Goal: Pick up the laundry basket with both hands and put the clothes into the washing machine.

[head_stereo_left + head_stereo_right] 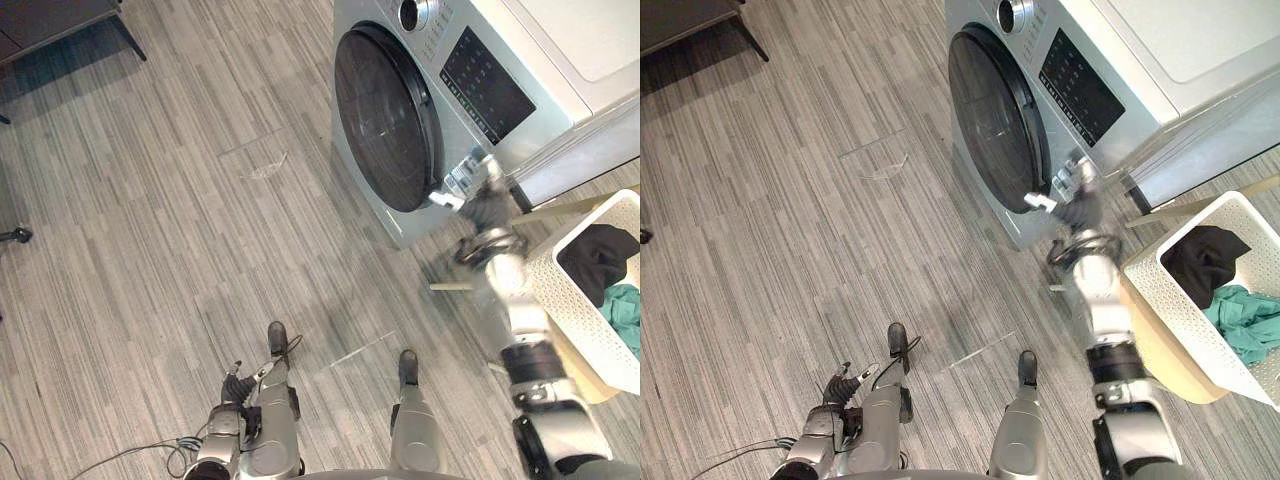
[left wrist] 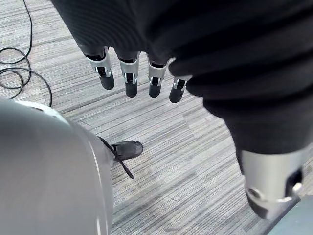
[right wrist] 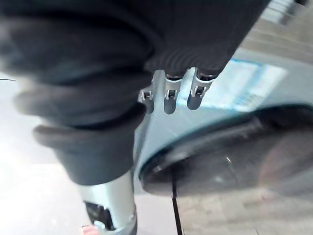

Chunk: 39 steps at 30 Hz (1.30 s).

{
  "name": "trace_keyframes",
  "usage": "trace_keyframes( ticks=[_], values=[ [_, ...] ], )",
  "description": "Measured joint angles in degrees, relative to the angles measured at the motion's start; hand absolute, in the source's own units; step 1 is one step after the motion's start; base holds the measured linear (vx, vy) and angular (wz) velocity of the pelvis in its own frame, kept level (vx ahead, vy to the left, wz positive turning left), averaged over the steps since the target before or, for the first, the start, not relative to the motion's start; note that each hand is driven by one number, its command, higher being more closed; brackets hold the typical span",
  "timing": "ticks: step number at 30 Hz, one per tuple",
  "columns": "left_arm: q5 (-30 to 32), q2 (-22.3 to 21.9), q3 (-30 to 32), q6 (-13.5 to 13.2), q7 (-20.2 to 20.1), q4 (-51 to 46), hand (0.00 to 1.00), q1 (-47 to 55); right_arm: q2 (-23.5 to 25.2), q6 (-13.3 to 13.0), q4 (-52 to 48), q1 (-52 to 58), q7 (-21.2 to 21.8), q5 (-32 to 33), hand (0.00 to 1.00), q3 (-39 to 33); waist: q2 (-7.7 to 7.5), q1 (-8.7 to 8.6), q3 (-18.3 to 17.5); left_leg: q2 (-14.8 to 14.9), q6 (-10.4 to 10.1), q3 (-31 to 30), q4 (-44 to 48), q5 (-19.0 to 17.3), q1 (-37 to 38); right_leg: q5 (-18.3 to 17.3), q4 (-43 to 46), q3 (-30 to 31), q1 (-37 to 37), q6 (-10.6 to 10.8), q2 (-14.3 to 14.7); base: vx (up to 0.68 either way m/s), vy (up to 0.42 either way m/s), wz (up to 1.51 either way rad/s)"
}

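Left eye view puts the washer (image 1: 520, 60) in the upper right of the frame, its round dark door (image 1: 385, 120) shut. Our right robot hand (image 1: 468, 180) is up at the lower right edge of that door. In the right wrist view its fingers (image 3: 168, 100) hang straight toward the door and grip nothing. We cannot tell whether any tip touches the door. Our left robot hand (image 2: 129, 73) hangs at the lower left of the frame above the floor (image 1: 150, 250), fingers relaxed and empty.

The basket (image 1: 1160, 290) sits at the right edge of the frame, just beside our right forearm, resting on a tan support (image 1: 1160, 350) that we cannot identify. The clothes are inside it, a black piece (image 1: 1200, 260) and a teal piece (image 1: 1245, 315). Neither robot hand is on the basket.

We judge the door has to open before anything goes in. With straight fingers, the right robot hand could slide off the door edge instead of catching it, so the pull would do nothing. The forearm is close to the basket, and a wide sweep could knock it off the support and spill the clothes. The left robot hand is well apart from the basket, so a lift begun by the right alone would likely tip it.
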Motion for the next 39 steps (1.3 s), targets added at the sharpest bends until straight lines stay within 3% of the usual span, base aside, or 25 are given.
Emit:
trace_keyframes(
  ticks=[8, 14, 17, 19, 21, 24, 27, 28, 29, 30, 31, 34, 36, 39],
  values=[
    [-0.63, -0.04, 0.21, -0.08, 0.20, -0.55, 0.00, -0.01, -1.56, 1.37, 1.32, -8.52, -2.56, -10.81, 0.00, -0.07, -0.01, 0.05, 0.02, 0.37, -0.02, -0.17, -0.38, -0.05, -2.64, 0.38, 0.10, 0.01, -2.56, -0.35, 0.51, -0.05, -0.032, 0.00],
    [-3.90, -0.03, 1.19, -0.57, 0.78, -2.76, 0.00, -0.01, -1.79, 1.46, 20.32, -26.95, -2.19, -9.99, 0.00, 3.59, 0.28, 0.47, 1.59, 0.32, -0.30, -0.88, -0.36, -0.30, -4.65, 1.31, 0.06, -0.61, -4.00, -0.20, 0.58, -0.08, -0.011, 0.07],
    [-5.82, 0.19, -1.09, -1.30, 0.94, -6.21, 0.00, -0.03, -4.66, 1.66, 32.02, -37.46, -1.78, -7.48, 0.00, 3.82, 1.56, 2.61, 3.59, 0.04, 0.41, -1.67, -0.25, -0.83, -7.11, 2.00, 0.00, -1.78, -5.46, -0.13, 0.47, -0.09, 0.009, 0.22],
    [-7.45, 0.14, -3.99, -1.76, 0.97, -8.39, 0.00, 0.03, -7.46, 2.61, 40.61, -44.16, -1.64, -5.22, 0.00, 3.80, 3.55, 3.84, 5.11, -0.96, 0.47, -3.29, -0.06, -0.78, -9.31, 2.36, 0.04, -3.29, -6.41, 0.13, -0.25, -0.07, 0.039, 0.37],
    [-8.78, 0.12, -5.45, -2.39, 0.98, -9.41, 0.00, 0.09, -9.35, 2.81, 45.43, -46.95, -1.71, -4.62, 0.00, 3.76, 4.32, 4.96, 5.53, -1.79, 0.47, -3.93, -0.06, -0.78, -11.38, 2.67, 0.08, -3.76, -8.07, 0.27, -0.98, -0.06, 0.049, 0.25],
    [-9.60, 0.24, -7.39, -2.73, 1.03, -10.43, 0.00, 0.03, -10.64, 0.49, 45.06, -48.44, -2.80, -2.68, 0.00, 3.71, 5.23, 4.72, 6.20, -2.89, 0.88, -4.43, -0.08, -0.44, -13.58, 2.72, 0.12, -4.08, -9.84, 0.72, -1.94, -0.04, 0.063, 0.14],
    [-10.33, -0.34, -10.13, -3.92, 1.03, -11.46, 0.00, -0.08, -14.23, -0.38, 47.38, -53.15, -3.18, 0.30, 0.00, 3.65, 8.02, 5.74, 7.56, -3.59, 0.81, -5.93, -0.04, -0.51, -16.21, 2.69, 0.87, -4.86, -11.93, 0.78, -2.32, -0.06, 0.069, 0.19],
    [-10.94, -0.59, -10.14, -3.98, 1.05, -11.47, 0.00, -0.34, -15.10, -0.37, 47.59, -53.96, -3.22, 0.95, 0.00, 3.55, 8.51, 6.19, 7.78, -3.58, 0.51, -6.20, -0.04, -0.75, -16.79, 2.69, 1.11, -5.15, -12.49, 0.77, -2.31, -0.07, 0.055, 0.17],
    [-11.26, -0.67, -10.20, -4.04, 1.05, -11.47, 0.00, -0.70, -16.00, -0.54, 47.81, -54.49, -3.23, 1.43, 0.00, 3.02, 8.75, 6.59, 7.90, -3.71, -1.24, -6.46, -0.02, -2.12, -17.63, 2.64, 1.13, -5.28, -13.05, 0.69, -2.38, -0.04, 0.073, 0.45],
    [-11.53, -0.90, -10.11, -3.98, 1.03, -11.15, 0.00, -1.56, -17.58, 0.06, 48.95, -55.24, -3.16, 3.24, 0.00, 1.49, 8.58, 6.43, 7.96, -5.03, -0.70, -6.06, 1.09, -1.41, -19.31, 2.31, 0.14, -5.36, -13.58, 0.55, -4.27, 0.00, 0.065, 0.34],
    [-11.79, -1.55, -10.04, -4.15, 1.07, -11.06, 0.00, -1.50, -17.97, 1.27, 49.78, -54.97, -3.28, 4.54, 0.00, 0.80, 8.78, 7.42, 7.92, -5.41, 0.46, -6.89, 1.38, -1.06, -18.75, 2.50, 0.48, -5.27, -14.09, 1.07, -4.04, 0.06, 0.041, 0.33],
    [-12.19, -1.71, -9.80, -4.16, 1.34, -9.81, 0.00, -2.36, -17.17, 1.28, 50.73, -49.89, -2.69, 7.72, 0.00, -0.95, 8.87, 7.52, 7.96, -6.20, 2.36, -6.56, 0.18, 1.32, -19.02, 2.78, 0.04, -3.97, -13.80, 1.09, -4.09, 0.07, 0.021, 0.16],
    [-12.24, -1.89, -9.59, -4.13, 1.43, -9.41, 0.00, -2.66, -14.90, 2.99, 49.88, -48.43, -2.70, 8.17, 0.00, -0.58, 8.87, 7.93, 7.96, -6.06, 2.38, -6.42, 0.18, 1.42, -18.65, 2.85, 0.08, -4.07, -13.38, 0.97, -3.91, 0.06, -0.019, -0.02],
    [-12.37, -2.16, -9.34, -4.22, 2.56, -8.33, 0.00, -3.01, -8.16, 3.72, 42.30, -41.34, -2.61, 9.93, 0.00, 0.25, 8.87, 7.99, 7.96, -5.11, 2.27, -6.36, 0.17, 1.46, -17.27, 3.09, 0.25, -4.30, -12.37, 0.62, -2.70, 0.07, -0.062, -0.15]
  ],
)
